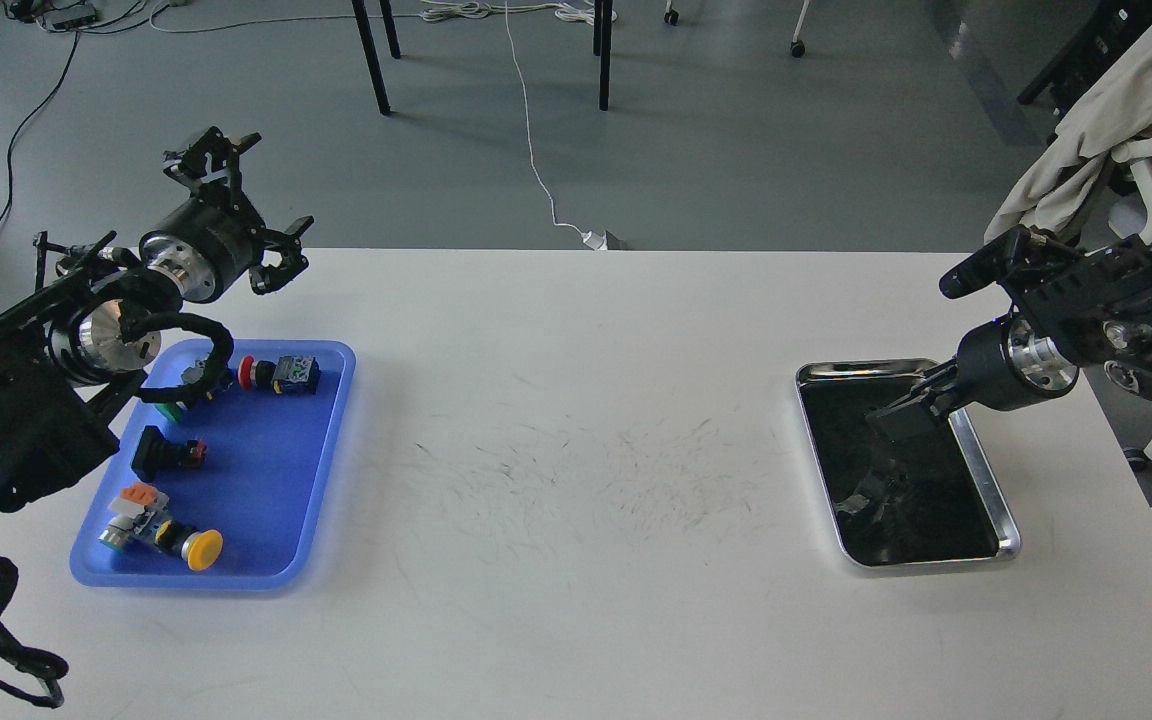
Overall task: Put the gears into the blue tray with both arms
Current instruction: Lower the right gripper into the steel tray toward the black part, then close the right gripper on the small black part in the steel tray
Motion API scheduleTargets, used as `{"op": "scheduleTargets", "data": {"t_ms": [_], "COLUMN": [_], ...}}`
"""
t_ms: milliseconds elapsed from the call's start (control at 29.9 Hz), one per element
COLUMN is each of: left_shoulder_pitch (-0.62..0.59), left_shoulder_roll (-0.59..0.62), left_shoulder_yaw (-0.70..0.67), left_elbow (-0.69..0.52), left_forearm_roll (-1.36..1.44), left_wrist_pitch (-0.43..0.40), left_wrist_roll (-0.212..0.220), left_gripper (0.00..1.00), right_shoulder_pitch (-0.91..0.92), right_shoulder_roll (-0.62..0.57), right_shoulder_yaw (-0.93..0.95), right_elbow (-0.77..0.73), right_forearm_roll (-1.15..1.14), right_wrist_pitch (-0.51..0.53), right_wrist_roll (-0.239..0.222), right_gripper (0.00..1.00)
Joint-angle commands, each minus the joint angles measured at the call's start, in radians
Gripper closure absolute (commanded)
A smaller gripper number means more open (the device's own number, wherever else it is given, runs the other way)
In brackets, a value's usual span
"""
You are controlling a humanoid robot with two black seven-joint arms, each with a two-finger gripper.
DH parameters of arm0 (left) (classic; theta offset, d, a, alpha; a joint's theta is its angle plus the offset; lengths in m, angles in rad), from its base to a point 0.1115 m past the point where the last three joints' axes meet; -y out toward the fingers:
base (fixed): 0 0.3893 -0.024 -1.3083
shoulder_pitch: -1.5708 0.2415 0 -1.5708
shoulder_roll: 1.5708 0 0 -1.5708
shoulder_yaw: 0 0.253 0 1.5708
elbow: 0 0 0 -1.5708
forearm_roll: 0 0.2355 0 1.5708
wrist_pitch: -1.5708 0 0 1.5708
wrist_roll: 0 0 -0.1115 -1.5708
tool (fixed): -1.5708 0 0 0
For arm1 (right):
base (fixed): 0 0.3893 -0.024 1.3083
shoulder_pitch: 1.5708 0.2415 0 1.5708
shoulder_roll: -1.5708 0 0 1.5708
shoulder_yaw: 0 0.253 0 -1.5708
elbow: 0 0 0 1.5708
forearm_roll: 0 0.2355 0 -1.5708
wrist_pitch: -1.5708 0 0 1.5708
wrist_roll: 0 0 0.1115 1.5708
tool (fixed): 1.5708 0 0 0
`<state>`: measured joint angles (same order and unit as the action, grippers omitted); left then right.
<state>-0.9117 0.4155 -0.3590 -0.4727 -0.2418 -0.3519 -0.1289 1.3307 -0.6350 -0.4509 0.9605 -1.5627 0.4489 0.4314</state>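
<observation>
White table (576, 420), blue tray (276, 480) holding push-button switches (281, 374), left end effector (241, 205) spread, right end effector (901, 405) unclear over silver tray (986, 480)

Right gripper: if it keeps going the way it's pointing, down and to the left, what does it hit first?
The right gripper points down into the silver tray, so it would likely meet that tray's dark bottom first. Nothing shows between them, though one view leaves height above the tray unclear.

no readable text or labels anywhere
</observation>
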Motion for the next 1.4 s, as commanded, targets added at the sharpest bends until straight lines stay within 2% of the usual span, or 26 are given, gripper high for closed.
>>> {"op": "scheduleTargets", "data": {"t_ms": [0, 134, 267, 635, 936, 1204, 1371], "left_shoulder_pitch": [0.001, 0.001, 0.001, 0.001, 0.001, 0.001, 0.001], "left_shoulder_roll": [0.008, 0.009, 0.009, 0.009, 0.009, 0.029, 0.034], "left_shoulder_yaw": [-0.001, -0.018, -0.020, -0.021, -0.021, -0.029, -0.029], "left_elbow": [-0.001, -0.001, -0.001, -0.003, -0.003, -0.006, -0.006], "left_forearm_roll": [-0.002, -0.001, -0.001, -0.001, -0.002, -0.002, -0.002], "left_wrist_pitch": [-0.012, -0.012, -0.010, -0.012, -0.015, -0.015, -0.015], "left_wrist_roll": [0.000, 0.000, 0.000, 0.000, 0.000, 0.000, 0.000], "left_gripper": [0.00, 0.00, 0.00, 0.00, 0.00, 0.00, 0.00], "right_shoulder_pitch": [-0.002, -0.019, -0.053, -0.073, -0.108, -0.113, -0.079], "right_shoulder_roll": [0.031, 0.077, 0.130, 0.170, 0.189, 0.228, 0.256], "right_shoulder_yaw": [-0.028, -0.061, -0.068, -0.069, -0.068, -0.063, -0.063], "right_elbow": [-0.049, -0.101, -0.154, -0.232, -0.312, -0.329, -0.284], "right_forearm_roll": [0.000, 0.000, 0.000, 0.000, 0.000, 0.004, 0.015], "right_wrist_pitch": [-0.001, -0.006, -0.026, -0.030, -0.039, -0.059, -0.055], "right_wrist_roll": [0.003, 0.023, 0.024, 0.024, 0.023, 0.023, 0.023], "right_gripper": [0.06, 0.15, 0.15, 0.19, 0.30, 0.30, 0.29]}}
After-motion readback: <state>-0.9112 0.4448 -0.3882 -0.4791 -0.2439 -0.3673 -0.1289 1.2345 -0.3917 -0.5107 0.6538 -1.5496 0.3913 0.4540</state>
